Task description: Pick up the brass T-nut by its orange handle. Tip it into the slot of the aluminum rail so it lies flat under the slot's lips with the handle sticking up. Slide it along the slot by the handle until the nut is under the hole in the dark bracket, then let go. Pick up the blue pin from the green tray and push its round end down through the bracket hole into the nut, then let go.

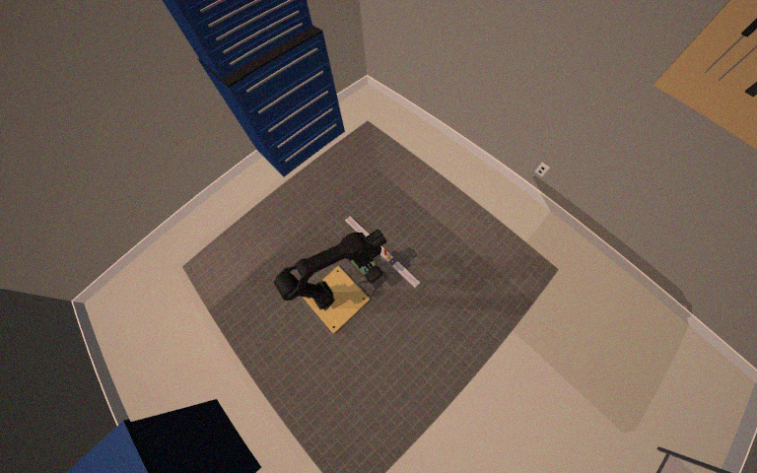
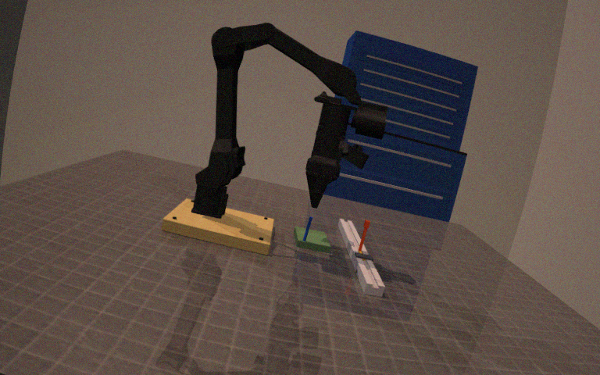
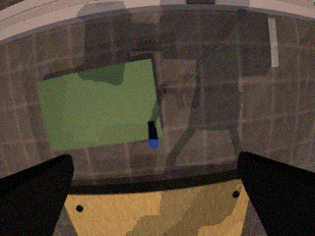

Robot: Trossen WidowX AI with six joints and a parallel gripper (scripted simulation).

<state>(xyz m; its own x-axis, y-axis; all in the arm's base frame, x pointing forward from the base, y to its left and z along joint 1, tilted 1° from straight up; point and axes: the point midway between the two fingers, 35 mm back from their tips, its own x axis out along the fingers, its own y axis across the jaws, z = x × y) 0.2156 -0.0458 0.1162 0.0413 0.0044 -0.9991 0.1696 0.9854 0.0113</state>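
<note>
Surface: I had a dark, gridded brown surface [image 1: 457, 239] [image 2: 132, 287] [image 3: 285, 108], with faint reflections and soft shadows across it
Room: beyond its edges I saw pale floor [image 1: 447, 390] and plain grey-beige walls [image 1: 474, 100] [image 2: 132, 88]
Cabinet: tall and blue [image 1: 296, 122] [image 2: 398, 190], with rows of pale handles
Wall fittings: a small outlet [image 1: 541, 169], and a tan board [image 1: 703, 83] carrying dark-handled tools
Base board: yellow wood [image 1: 334, 320] [image 2: 248, 241] [image 3: 113, 211], under my arm's foot
Fingers: wide open, nothing between them, above the surface near the tray [image 2: 314, 206] [image 3: 156, 156]
Blue pin: standing tilted in the green tray [image 1: 363, 265] [image 2: 316, 242] [image 3: 98, 108], at one corner; the pin [image 2: 307, 229] [image 3: 153, 135] was apart from my fingers
Orange handle: sticking up from the rail [image 1: 406, 274] [image 2: 371, 278] [image 3: 30, 24], leaning slightly; the handle [image 1: 385, 251] [image 2: 364, 234] was free of my fingers
Dark bracket: across the rail, just beside the handle's foot [image 1: 391, 262] [image 2: 363, 255]
T-nut: at the handle's foot; I couldn't tell whether it sat under the hole
</note>
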